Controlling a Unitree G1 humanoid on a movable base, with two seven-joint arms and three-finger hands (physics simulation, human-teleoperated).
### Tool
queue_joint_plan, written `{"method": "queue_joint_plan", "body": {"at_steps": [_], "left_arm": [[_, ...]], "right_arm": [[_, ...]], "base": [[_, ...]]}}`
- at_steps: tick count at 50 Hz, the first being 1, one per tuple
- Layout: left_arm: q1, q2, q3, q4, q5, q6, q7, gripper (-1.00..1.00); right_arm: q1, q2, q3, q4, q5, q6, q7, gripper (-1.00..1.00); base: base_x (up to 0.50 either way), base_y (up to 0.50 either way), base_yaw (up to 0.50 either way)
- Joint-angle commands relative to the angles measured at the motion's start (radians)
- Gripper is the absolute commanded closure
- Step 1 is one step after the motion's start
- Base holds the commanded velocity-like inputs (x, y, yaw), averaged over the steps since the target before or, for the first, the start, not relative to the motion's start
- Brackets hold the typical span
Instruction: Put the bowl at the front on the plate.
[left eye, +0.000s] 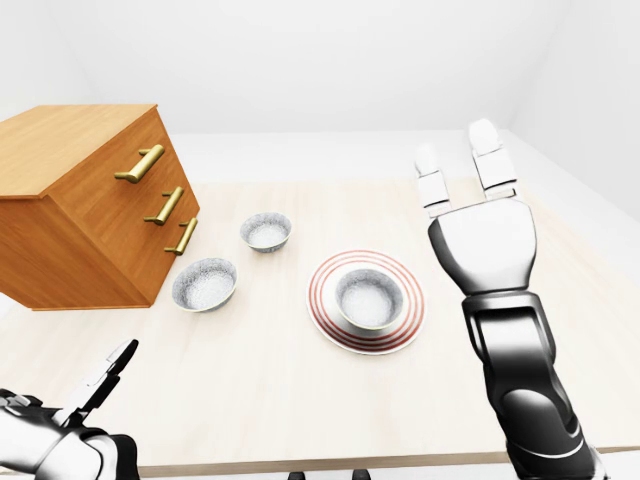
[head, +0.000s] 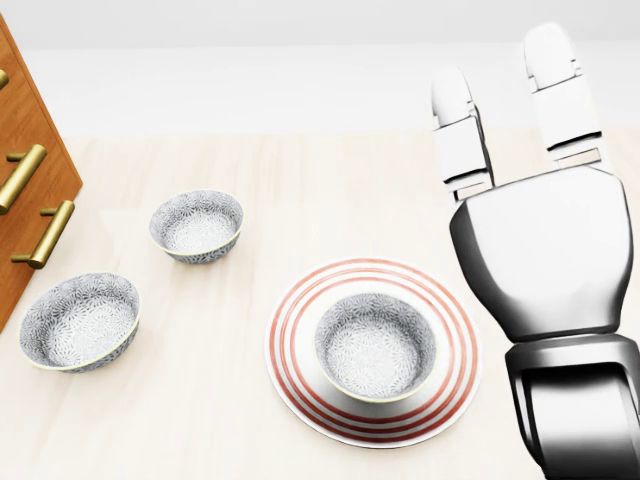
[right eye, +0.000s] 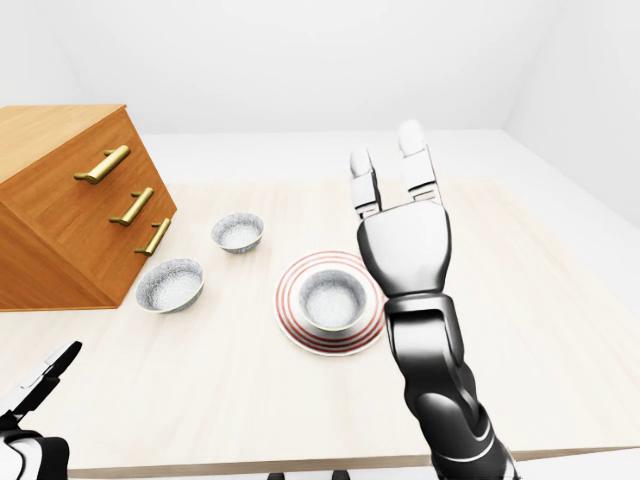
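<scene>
Left-eye view: bowl seated centrally on plate; right hand raised, fingers spread, empty; left hand low, fingers extended.
Head view: spare bowls well apart on table.
Right-eye view: risk if the right hand drops, clipping the bowl's rim and tipping it.

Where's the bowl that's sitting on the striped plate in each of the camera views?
Left-eye view: the bowl is just right of centre, on the plate.
Head view: the bowl is at lower centre, left of the right hand.
Right-eye view: the bowl is near centre, just left of that hand's wrist.
Shared landmark: the wooden drawer chest, at the left edge in all three.
</scene>
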Motion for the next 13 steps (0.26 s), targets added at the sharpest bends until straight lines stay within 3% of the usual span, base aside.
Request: {"method": "queue_joint_plan", "body": {"at_steps": [1,13], "left_arm": [[-0.002,0.003,-0.001,-0.003,0.006,0.012,0.0,-1.0],[-0.007,0.011,-0.017,0.029,0.028,-0.01,0.0,-1.0]], "right_arm": [[-0.258,-0.092,-0.076,-0.093,-0.002,0.0,0.248,-1.0],[-0.484,-0.092,-0.144,-0.168,-0.002,0.0,0.248,-1.0]], "base": [[0.0,0.0,0.0],[0.0,0.0,0.0]]}}
